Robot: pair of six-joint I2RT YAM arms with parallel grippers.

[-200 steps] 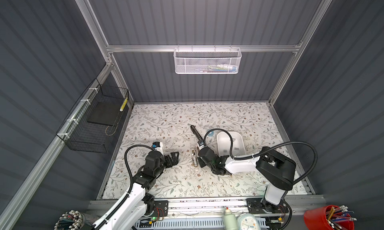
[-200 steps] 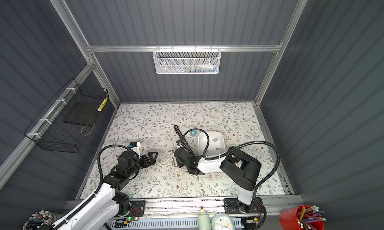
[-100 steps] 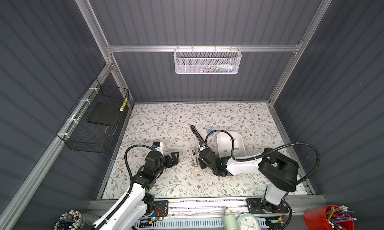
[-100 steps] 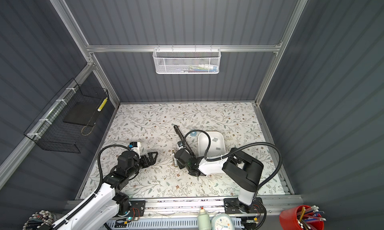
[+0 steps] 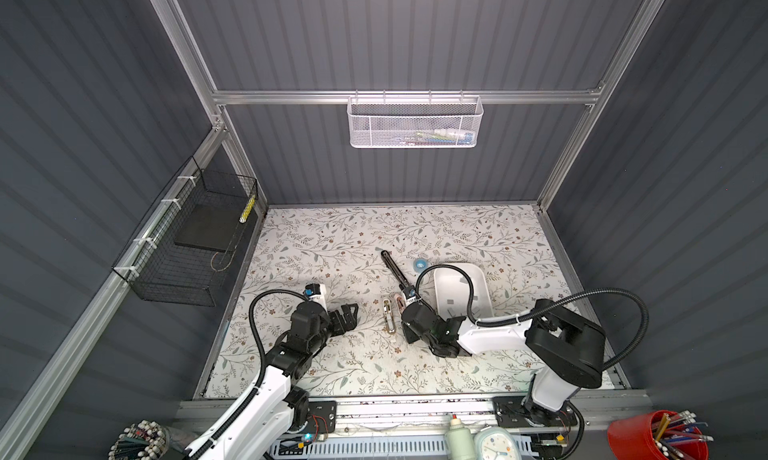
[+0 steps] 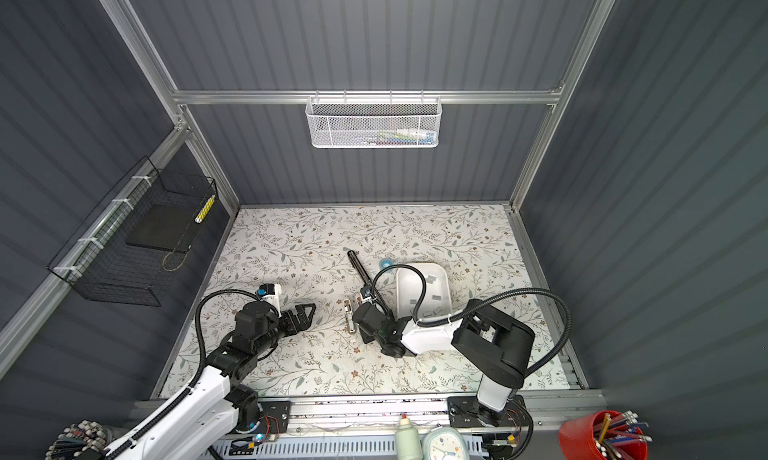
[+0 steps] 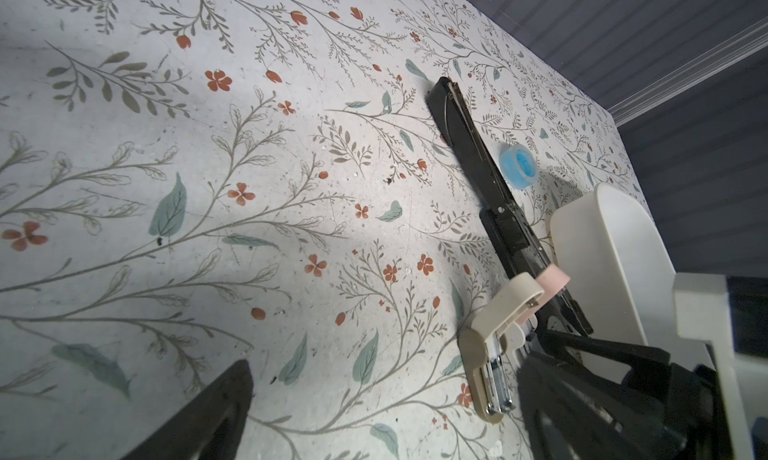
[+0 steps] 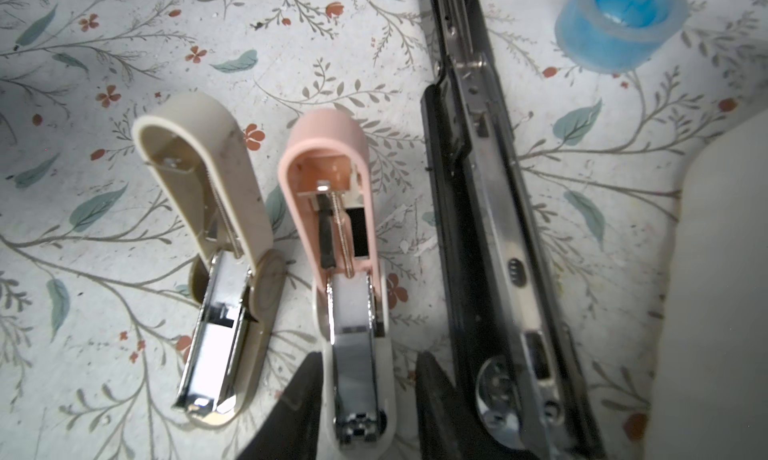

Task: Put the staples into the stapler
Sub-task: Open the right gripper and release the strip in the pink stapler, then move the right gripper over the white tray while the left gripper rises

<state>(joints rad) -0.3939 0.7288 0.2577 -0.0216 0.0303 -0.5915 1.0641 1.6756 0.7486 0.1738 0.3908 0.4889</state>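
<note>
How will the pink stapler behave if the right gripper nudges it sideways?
The pink stapler lies hinged open, so its lid will probably swing rather than follow the base rigidly. It looks small and plastic, so likely light, sliding easily on the floral mat. The beige stapler lies close beside it and may get bumped.

In both top views soft overhead light keeps the floral table (image 5: 332,245) evenly bright while the grey walls (image 5: 83,104) stay dim; shadows on the table are faint and short. Toward nine and three o'clock the walls splay steeply — wide-lens stretch. The left wrist view is mostly sharp, with a soft shadow band crossing the table. In the right wrist view chrome on the pink stapler (image 8: 353,354) glares white — the blue cup (image 8: 619,21) and right gripper (image 8: 370,358) look blurred.
</note>
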